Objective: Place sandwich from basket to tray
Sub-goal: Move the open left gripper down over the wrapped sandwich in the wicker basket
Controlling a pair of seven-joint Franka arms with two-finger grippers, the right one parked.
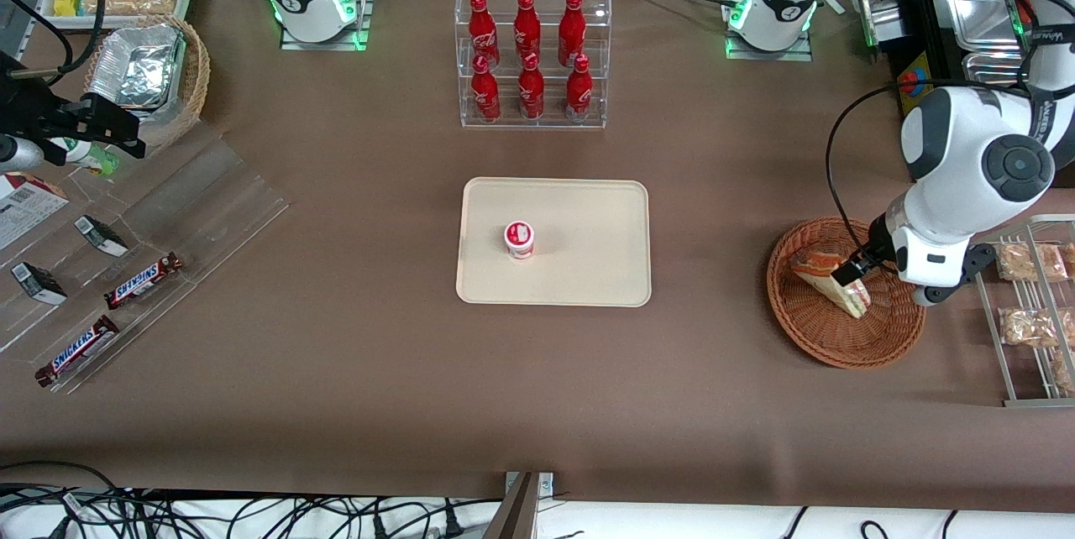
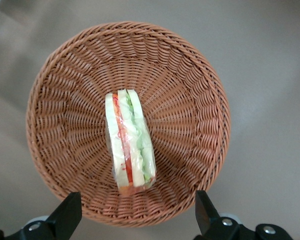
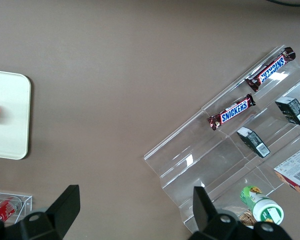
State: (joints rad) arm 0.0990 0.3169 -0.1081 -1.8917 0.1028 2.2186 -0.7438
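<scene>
**Gripper poised over the sandwich**

Our gripper (image 2: 135, 220) hangs directly above the basket (image 2: 190, 75), fingers (image 2: 67, 215) spread wide and holding nothing. Beneath it the sandwich (image 2: 130, 142) stands on edge in the basket's middle, filling stripes facing up at us. Its long axis runs crosswise to the line between our fingertips, the broader end nearer the gripper. We judge a straight descent best, the fingers straddling the two bread faces, closing gently so the wrap doesn't slip. Well apart waits the tray (image 1: 588, 211).

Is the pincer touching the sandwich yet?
Apart. The left wrist view shows the open pincer with fingers straddling the sandwich, basket weave visible between.
</scene>
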